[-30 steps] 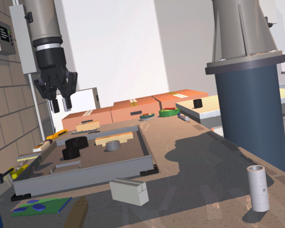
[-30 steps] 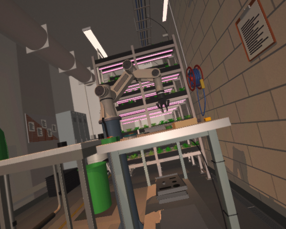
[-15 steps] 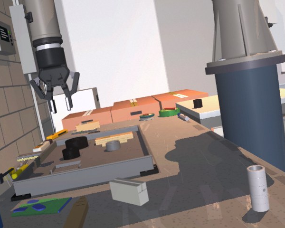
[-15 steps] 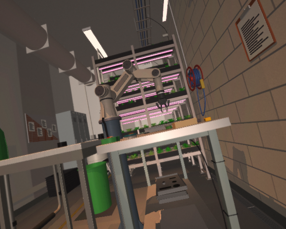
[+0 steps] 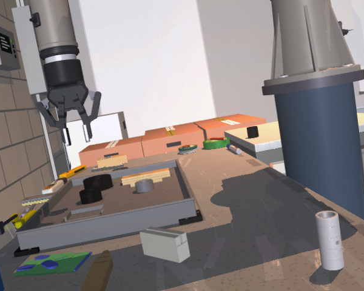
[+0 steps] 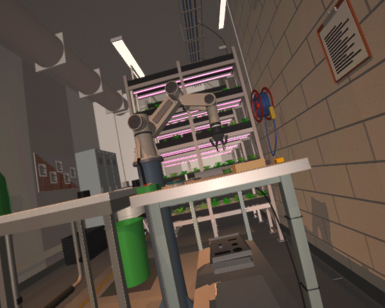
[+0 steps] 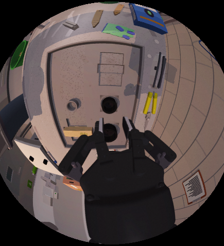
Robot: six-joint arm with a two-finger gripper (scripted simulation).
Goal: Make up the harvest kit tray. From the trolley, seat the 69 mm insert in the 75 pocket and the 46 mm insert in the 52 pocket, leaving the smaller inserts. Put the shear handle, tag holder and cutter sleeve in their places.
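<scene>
Two black round inserts sit side by side in the grey tray (image 5: 113, 200), the larger (image 5: 97, 181) behind the smaller (image 5: 90, 195). A tan block (image 5: 145, 176) and a short grey sleeve (image 5: 144, 185) also lie in the tray. My gripper (image 5: 77, 136) hangs high above the tray's far left corner, open and empty; in the wrist camera its fingers (image 7: 113, 125) frame the larger insert (image 7: 110, 131). A pale grey slotted block (image 5: 165, 244) lies on the bench in front of the tray. A grey cylinder (image 5: 329, 240) stands upright near the bench's right front.
The brick wall runs close along the tray's left side, with yellow-handled tools (image 5: 24, 217) between them. Orange boxes (image 5: 173, 137) line the far edge. The arm's blue pedestal (image 5: 320, 150) stands at the right, by a trolley carrying a small black insert (image 5: 253, 132).
</scene>
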